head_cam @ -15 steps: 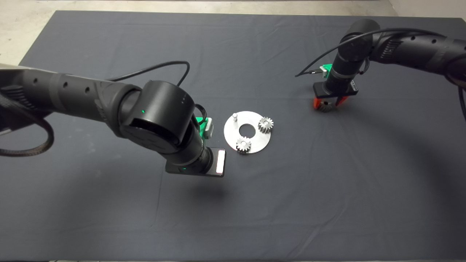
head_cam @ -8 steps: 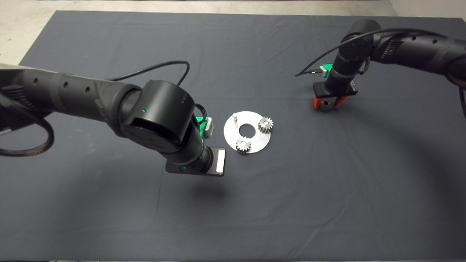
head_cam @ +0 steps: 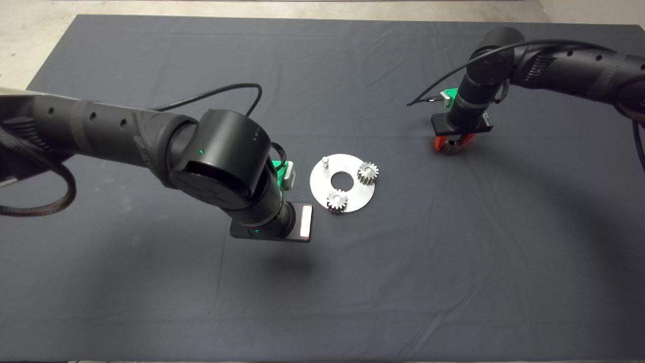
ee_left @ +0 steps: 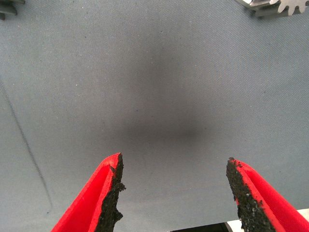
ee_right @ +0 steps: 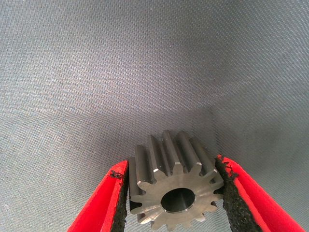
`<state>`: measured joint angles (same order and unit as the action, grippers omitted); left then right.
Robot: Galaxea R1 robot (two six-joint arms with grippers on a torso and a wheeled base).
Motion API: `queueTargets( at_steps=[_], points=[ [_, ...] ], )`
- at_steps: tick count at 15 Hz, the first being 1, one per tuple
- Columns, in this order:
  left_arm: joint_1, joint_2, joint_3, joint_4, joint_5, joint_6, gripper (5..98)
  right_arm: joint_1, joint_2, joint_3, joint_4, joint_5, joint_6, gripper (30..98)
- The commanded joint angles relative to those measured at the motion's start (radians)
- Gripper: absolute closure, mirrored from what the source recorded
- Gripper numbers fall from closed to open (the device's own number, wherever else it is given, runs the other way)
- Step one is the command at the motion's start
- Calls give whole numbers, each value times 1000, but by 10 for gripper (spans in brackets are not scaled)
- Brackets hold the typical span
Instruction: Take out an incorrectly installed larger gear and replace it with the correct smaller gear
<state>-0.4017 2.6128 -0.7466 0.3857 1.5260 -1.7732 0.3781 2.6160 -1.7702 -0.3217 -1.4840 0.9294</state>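
My right gripper [head_cam: 450,145] hangs at the mat's far right, shut on the smaller gear [ee_right: 150,189], a dark grey steel gear with its bore facing the right wrist camera and a finger pressed on each side. A round silver plate [head_cam: 352,199] lies mid-mat with two small gears [head_cam: 368,172] [head_cam: 336,200] and one bare pin [head_cam: 325,161]. My left gripper [ee_left: 174,164] stands open over bare mat just left of the plate, hidden under its wrist [head_cam: 272,227] in the head view. The larger gear is not visible in the head view.
The dark mat [head_cam: 453,262] covers the table, with pale floor beyond its far edge. In the left wrist view, the plate's rim and a gear's teeth [ee_left: 285,7] show at one corner. A dark toothed edge [ee_left: 6,8] shows at another corner; I cannot identify it.
The right gripper has shifted slightly left and back with the gear still in it. The left arm has barely moved.
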Motion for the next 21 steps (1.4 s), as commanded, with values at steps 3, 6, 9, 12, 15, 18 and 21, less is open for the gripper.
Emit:
queueTargets(
  at_steps=[3, 6, 9, 12, 15, 18, 21],
  points=[
    [-11, 2, -6, 2, 88, -2, 499, 16, -8, 48, -59, -12, 13, 837],
    [-11, -9, -19, 1, 86, 2, 499, 83, -20, 141, -50, -89, 39, 847],
    [-11, -17, -14, -1, 86, 26, 499, 231, -106, 366, 119, -97, 144, 872],
    [-13, -52, -7, -24, 85, 63, 499, 344, -175, 517, 193, -97, 200, 882],
    [-17, -53, 14, -113, 85, 90, 499, 426, -300, 811, 240, -95, 310, 890],
    [-17, -95, 54, -137, 80, 92, 499, 424, -319, 991, 251, -96, 468, 892],
    [-17, -115, 57, -161, 82, 92, 499, 375, -288, 930, 251, -95, 477, 892]
  ],
)
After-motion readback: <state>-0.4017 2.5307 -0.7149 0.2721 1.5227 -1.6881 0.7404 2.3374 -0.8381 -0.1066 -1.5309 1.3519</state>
